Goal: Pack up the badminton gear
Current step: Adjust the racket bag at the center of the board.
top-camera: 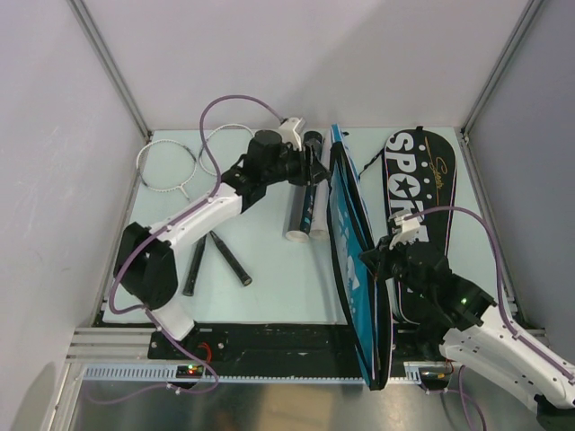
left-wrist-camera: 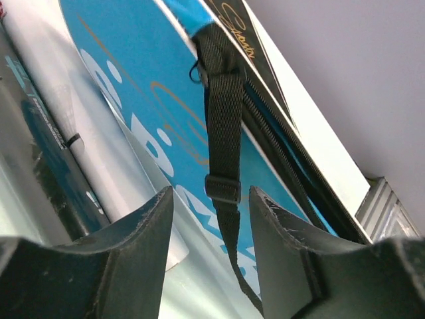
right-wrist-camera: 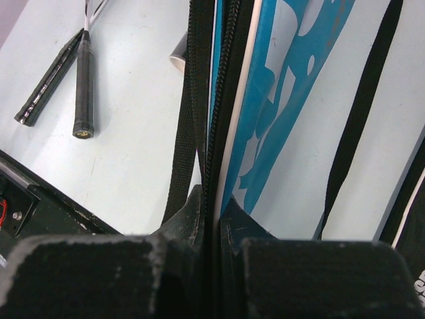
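- Your right gripper (right-wrist-camera: 212,219), at 5 o'clock, clamps the edge of the upright blue fabric racket cover (top-camera: 346,215)
- Your left gripper (left-wrist-camera: 211,219) has jaws apart around its black webbing strap (left-wrist-camera: 222,133)
- Slim black-handled rackets (top-camera: 196,265) lie at 9 o'clock

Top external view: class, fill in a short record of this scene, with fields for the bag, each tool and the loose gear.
bag: racket bag lies unzipped, blue flap raised on edge
right tool: shut on the flap's zipper edge
left tool: open, bag strap showing between its fingers, not gripped
loose gear: two rackets, black tube and white tube on the table, left of the flap
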You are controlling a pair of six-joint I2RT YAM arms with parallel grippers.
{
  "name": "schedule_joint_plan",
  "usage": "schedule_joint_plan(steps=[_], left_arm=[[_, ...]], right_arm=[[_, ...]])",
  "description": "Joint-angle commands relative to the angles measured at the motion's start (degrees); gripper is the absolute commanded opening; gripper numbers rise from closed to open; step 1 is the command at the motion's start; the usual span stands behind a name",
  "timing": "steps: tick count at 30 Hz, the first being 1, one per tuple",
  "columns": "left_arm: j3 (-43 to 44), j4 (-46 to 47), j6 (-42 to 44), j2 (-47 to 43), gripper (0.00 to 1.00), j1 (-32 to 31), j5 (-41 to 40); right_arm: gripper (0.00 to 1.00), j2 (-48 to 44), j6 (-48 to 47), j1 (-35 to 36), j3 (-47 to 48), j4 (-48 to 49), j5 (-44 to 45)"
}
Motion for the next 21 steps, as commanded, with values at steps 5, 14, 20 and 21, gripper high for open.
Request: schedule_joint_plan(steps=[5,14,20,21], left_arm=[[-10.38,8.81,-5.66,-7.24,0.55,-1.89,5.82],[-13.77,12.77,-9.55,-4.00,0.54,-6.48,6.81],[-15.93,13.00,-9.23,-5.12,0.53,-6.77,3.06],[-16.59,12.96,-8.89,-5.67,0.54,-6.74,2.07]], right_arm=[[0.00,-1.62,0.65,-0.76,1.76,10.38,0.65],[0.00,-1.62,1.98,-0.92,1.76,10.73,0.73],[0.00,-2.12,2.38,-0.92,1.76,10.71,0.60],[0.00,-2.25,2.44,-0.92,1.76,10.80,0.60]])
